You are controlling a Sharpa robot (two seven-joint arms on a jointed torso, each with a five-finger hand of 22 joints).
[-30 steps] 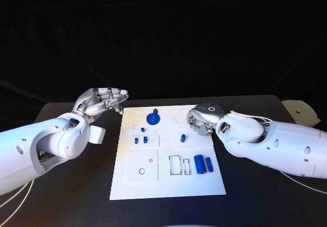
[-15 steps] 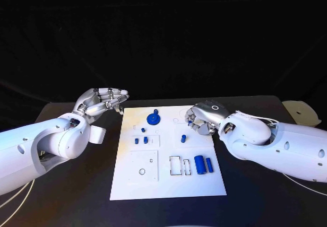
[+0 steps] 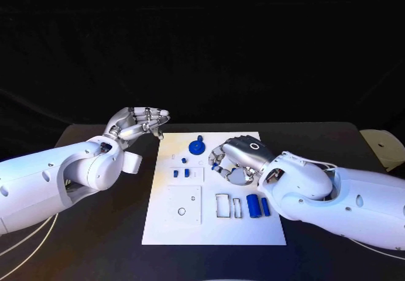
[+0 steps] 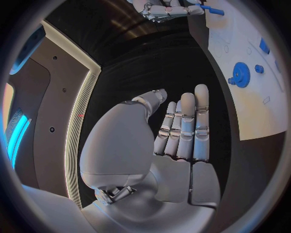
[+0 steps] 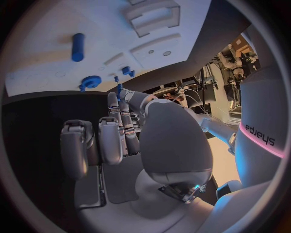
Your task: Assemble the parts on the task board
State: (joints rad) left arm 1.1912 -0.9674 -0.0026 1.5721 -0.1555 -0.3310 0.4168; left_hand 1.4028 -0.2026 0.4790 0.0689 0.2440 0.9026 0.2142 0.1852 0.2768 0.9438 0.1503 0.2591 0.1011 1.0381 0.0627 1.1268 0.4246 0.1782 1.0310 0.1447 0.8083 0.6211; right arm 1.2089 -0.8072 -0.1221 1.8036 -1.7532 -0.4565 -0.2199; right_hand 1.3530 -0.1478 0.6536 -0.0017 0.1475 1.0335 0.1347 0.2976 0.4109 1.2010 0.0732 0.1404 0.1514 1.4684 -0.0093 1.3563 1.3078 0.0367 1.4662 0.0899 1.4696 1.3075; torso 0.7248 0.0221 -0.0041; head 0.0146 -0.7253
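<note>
The white task board (image 3: 211, 228) lies mid-table. On it are a blue gear (image 3: 198, 146), several small blue pegs (image 3: 175, 173) and two blue cylinders (image 3: 252, 206) near its right side. My right hand (image 3: 240, 156) hangs over the board's middle right, fingers curled down. A small blue peg (image 5: 119, 88) sits at its fingertips and appears pinched; the left wrist view shows that peg (image 4: 212, 8) sticking out beside the fingers. My left hand (image 3: 140, 123) hovers off the board's far left corner, fingers curled in and holding nothing.
The board has a square recessed plate (image 3: 181, 205) and narrow slots (image 3: 221, 206) beside the cylinders. A pale round object (image 3: 387, 146) sits at the table's right edge. Bare black table (image 3: 101, 234) lies left of the board.
The camera has shifted a little. My right hand has moved left from the board's far right edge and risen with the small peg. The left hand keeps its place.
</note>
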